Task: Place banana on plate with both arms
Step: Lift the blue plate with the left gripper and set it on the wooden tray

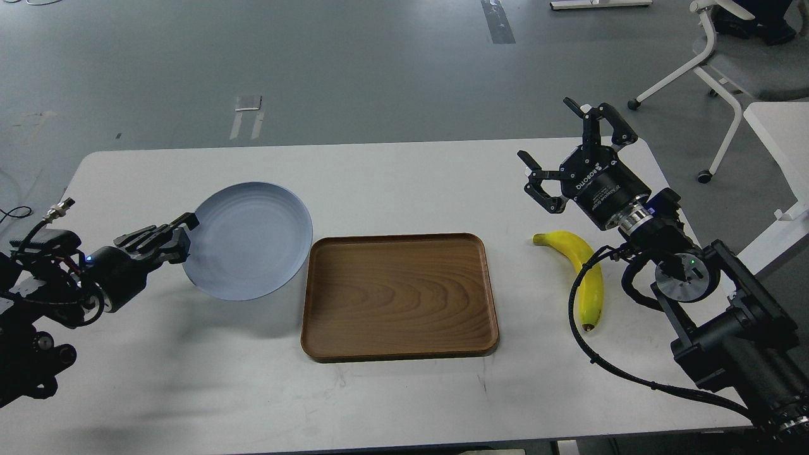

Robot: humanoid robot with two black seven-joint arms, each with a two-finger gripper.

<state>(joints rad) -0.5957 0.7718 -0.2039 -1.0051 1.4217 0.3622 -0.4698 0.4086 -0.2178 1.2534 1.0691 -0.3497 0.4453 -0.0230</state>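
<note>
My left gripper (180, 237) is shut on the left rim of the pale blue-grey plate (253, 240) and holds it lifted above the table, tilted, just left of the wooden tray. The yellow banana (584, 275) lies on the table at the right, its dark tip toward the front. My right gripper (559, 148) is open and empty, hanging in the air just behind the banana's far end, not touching it. A black cable of the right arm crosses over the banana.
A brown wooden tray (398, 296) lies at the middle of the white table (392, 177). A white-framed chair (727, 57) and another white table (780, 136) stand beyond the right end.
</note>
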